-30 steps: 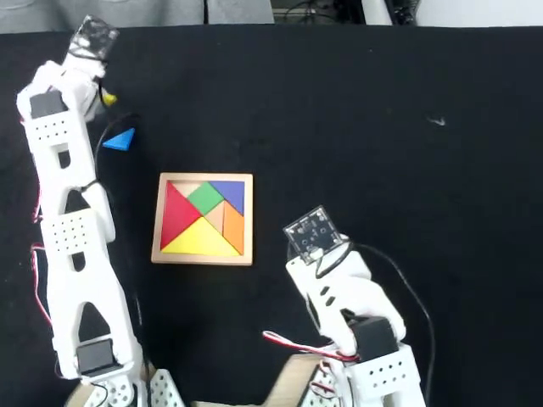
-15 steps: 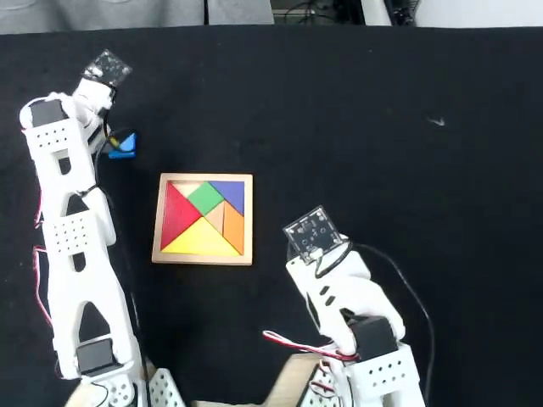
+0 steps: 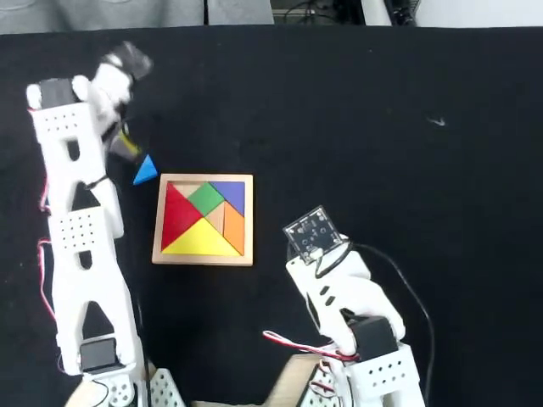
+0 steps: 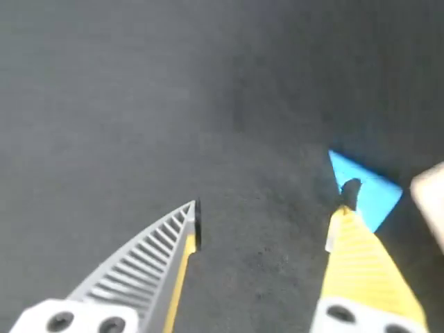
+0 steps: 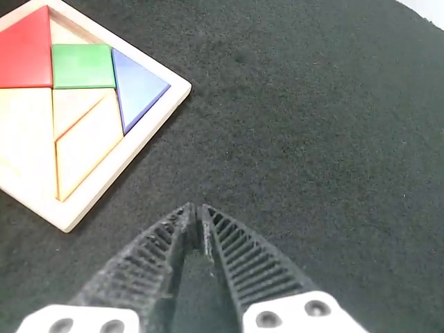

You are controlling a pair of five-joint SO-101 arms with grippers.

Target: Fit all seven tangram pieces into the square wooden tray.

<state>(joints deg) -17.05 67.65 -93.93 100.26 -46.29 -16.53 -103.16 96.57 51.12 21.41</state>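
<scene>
- Left claw (image 4: 270, 211) is gaping wide, one fingertip (image 4: 345, 220) at the blue triangle (image 3: 145, 170) lying on the bench (image 3: 382, 170) beside the wooden tray (image 3: 204, 259).
- Right claw (image 5: 198, 211) is hanging pinched together near the tray.

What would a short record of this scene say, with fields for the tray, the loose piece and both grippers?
tray: wooden, square, holds coloured pieces
loose piece: blue triangle, on the cloth just off a tray corner
left gripper: open, one fingertip at the blue triangle
right gripper: shut, over bare cloth, apart from the tray
</scene>
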